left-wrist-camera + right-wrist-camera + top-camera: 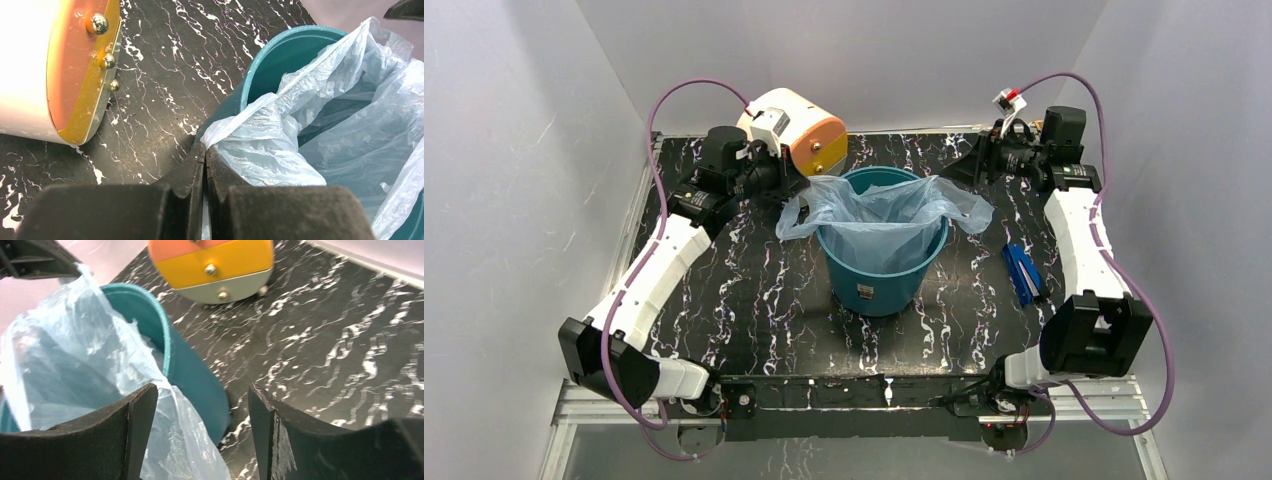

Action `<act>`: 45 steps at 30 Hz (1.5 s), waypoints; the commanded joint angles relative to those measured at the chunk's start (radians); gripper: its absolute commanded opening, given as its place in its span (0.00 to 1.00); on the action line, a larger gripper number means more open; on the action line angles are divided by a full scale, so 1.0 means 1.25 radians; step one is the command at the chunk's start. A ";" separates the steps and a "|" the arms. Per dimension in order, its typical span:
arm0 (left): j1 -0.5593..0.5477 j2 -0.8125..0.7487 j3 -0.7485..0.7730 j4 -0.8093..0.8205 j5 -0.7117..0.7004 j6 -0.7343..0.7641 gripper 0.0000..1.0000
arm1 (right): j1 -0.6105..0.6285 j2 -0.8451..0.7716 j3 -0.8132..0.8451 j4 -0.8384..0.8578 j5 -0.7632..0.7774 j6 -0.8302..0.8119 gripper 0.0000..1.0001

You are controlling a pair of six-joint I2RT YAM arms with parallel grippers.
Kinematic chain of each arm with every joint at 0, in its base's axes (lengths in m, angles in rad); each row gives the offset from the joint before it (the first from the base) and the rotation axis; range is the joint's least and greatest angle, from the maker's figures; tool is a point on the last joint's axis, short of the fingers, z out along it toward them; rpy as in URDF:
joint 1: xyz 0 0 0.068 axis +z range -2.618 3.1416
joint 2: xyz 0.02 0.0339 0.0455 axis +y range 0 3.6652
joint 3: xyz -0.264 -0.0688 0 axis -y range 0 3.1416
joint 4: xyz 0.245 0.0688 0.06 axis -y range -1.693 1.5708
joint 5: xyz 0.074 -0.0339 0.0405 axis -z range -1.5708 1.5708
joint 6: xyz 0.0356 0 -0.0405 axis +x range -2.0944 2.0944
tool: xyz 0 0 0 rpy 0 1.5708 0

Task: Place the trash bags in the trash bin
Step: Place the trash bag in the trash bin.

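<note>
While left jaws clamp trash bag edge outside trash bin rim, right jaws gape around draped edge.

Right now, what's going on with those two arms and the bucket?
The two arms are fitting the pale blue bag into the teal bin. The bag sits inside, its edges draped over the rim. The left gripper is shut on the bag's edge at the rim. The right gripper is open by the opposite side, holding nothing.
</note>
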State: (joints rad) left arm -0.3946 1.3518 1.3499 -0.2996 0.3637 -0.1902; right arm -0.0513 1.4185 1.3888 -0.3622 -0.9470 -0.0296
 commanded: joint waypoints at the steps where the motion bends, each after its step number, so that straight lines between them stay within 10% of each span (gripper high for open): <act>1: 0.005 -0.041 0.027 0.002 0.013 0.008 0.00 | 0.000 0.026 0.041 -0.066 -0.166 -0.015 0.75; 8: 0.005 -0.029 0.038 -0.011 0.031 0.007 0.00 | 0.002 0.016 -0.005 -0.044 -0.172 -0.001 0.69; 13: 0.006 -0.034 0.038 -0.009 0.028 0.006 0.00 | 0.001 0.015 0.003 -0.024 -0.173 0.014 0.42; 17: 0.006 -0.039 0.038 -0.012 0.010 0.005 0.00 | 0.001 -0.018 -0.020 0.039 -0.074 0.042 0.00; 38: 0.025 -0.001 0.062 -0.048 -0.116 0.003 0.00 | 0.001 -0.031 -0.089 0.151 0.221 0.233 0.00; 45: 0.028 -0.018 -0.100 0.010 -0.071 0.002 0.00 | 0.001 0.007 -0.175 0.120 0.227 0.276 0.00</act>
State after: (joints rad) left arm -0.3672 1.3552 1.3384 -0.3229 0.2573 -0.1905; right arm -0.0502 1.4178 1.2480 -0.2176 -0.6846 0.2615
